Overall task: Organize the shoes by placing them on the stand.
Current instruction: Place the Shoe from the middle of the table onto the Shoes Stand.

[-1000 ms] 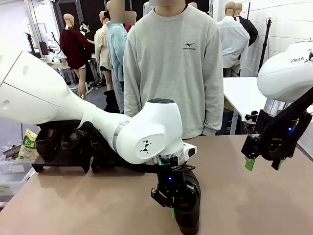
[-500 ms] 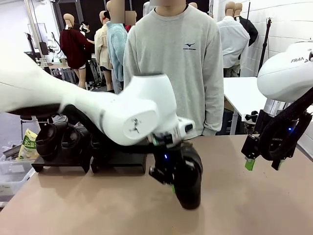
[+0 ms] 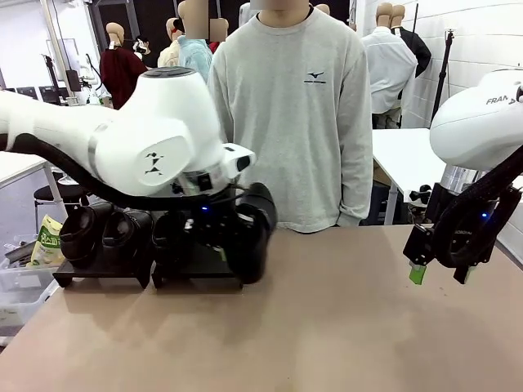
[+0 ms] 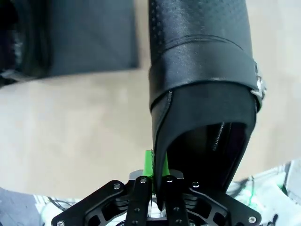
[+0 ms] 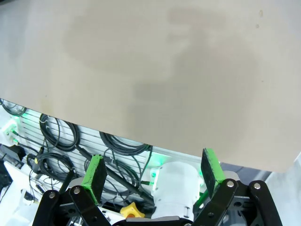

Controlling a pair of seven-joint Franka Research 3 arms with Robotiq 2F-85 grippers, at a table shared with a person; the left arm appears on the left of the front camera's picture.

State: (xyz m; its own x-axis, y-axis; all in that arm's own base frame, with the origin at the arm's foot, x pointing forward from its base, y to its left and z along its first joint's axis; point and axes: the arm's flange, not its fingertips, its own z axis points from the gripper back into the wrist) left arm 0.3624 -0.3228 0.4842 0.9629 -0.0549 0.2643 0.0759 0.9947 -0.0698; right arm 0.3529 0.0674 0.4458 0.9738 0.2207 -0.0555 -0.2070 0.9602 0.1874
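Observation:
My left gripper [image 4: 157,184] is shut on the heel rim of a glossy black shoe [image 4: 202,70], which hangs toe-down from it. In the front view that shoe [image 3: 249,233] is off the table, just right of the low black stand [image 3: 196,273]; the gripper [image 3: 214,235] shows at its left side. In the left wrist view the stand's flat top [image 4: 89,37] lies to the shoe's left. Two more shoes [image 3: 80,233] [image 3: 124,233] sit on the stand's left riser [image 3: 90,278]. My right gripper [image 3: 439,273] hovers open above the table's right side, its green pads [image 5: 95,176] wide apart with nothing between.
A person in a grey sweatshirt [image 3: 286,106] stands at the far edge of the tan table [image 3: 343,327], arms down. A clear bin [image 3: 16,294] and a bag sit beyond the table's left edge. Cables hang under the table edge [image 5: 117,146].
My left arm lifted the shoe from the table's front middle and carried it left and back, up to the stand's right end. The right arm has not moved.

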